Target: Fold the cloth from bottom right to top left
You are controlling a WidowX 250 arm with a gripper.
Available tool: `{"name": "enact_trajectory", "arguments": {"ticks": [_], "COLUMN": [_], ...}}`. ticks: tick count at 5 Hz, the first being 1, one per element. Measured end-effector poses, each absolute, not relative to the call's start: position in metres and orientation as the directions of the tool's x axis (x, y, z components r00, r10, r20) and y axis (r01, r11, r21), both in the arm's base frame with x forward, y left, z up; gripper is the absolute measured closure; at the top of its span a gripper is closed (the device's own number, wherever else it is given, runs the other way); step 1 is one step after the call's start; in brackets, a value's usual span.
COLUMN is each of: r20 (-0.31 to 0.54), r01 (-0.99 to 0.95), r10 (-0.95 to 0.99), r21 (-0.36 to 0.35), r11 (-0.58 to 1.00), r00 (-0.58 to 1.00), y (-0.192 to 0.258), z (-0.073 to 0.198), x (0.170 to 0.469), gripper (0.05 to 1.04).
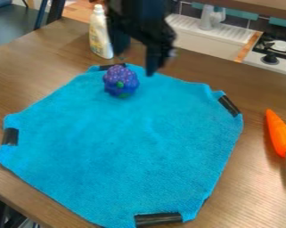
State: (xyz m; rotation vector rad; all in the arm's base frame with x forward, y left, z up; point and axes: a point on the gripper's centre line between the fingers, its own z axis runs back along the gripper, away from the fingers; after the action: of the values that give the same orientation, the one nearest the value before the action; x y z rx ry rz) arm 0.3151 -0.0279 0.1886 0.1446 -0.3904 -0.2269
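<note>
My black gripper (pixel 135 58) hangs over the far edge of the cloth at the top of the view, its two fingers apart with nothing between them. The blue cloth (pixel 127 147) lies spread flat on the wooden table, with black tape at its four corners. A purple and blue toy (pixel 120 81) sits on the cloth near its far corner, just below and in front of the gripper.
An orange carrot (pixel 279 133) with a green top lies on the table (pixel 258 187) to the right of the cloth. A white and yellow bottle (pixel 100 33) stands behind the cloth. A toy sink (pixel 198 33) and stove (pixel 279 49) are at the back right.
</note>
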Motion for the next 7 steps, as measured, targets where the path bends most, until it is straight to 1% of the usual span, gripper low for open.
{"name": "enact_trajectory", "arguments": {"ticks": [1,2,3,5,6,7], "r20": [0.359,0.341,0.299,0.229,0.180,0.155], "r01": [0.291,0.402,0.487,0.577,0.603,0.621], "r10": [-0.344,-0.446,-0.534,-0.635,-0.666,-0.691], "r21": [0.194,0.195,0.223,0.274,0.303,0.333], "r11": [0.937,0.895,0.845,0.769,0.738,0.709], "r00": [0.868,0.828,0.791,0.738,0.724,0.706], "y": [-0.055,-0.077,-0.094,-0.111,-0.114,-0.118], "z": [0.192,0.180,0.162,0.126,0.104,0.089], "x": [0.284,0.241,0.215,0.181,0.172,0.170], "gripper": [0.083,0.083,0.083,0.083,0.083,0.083]}}
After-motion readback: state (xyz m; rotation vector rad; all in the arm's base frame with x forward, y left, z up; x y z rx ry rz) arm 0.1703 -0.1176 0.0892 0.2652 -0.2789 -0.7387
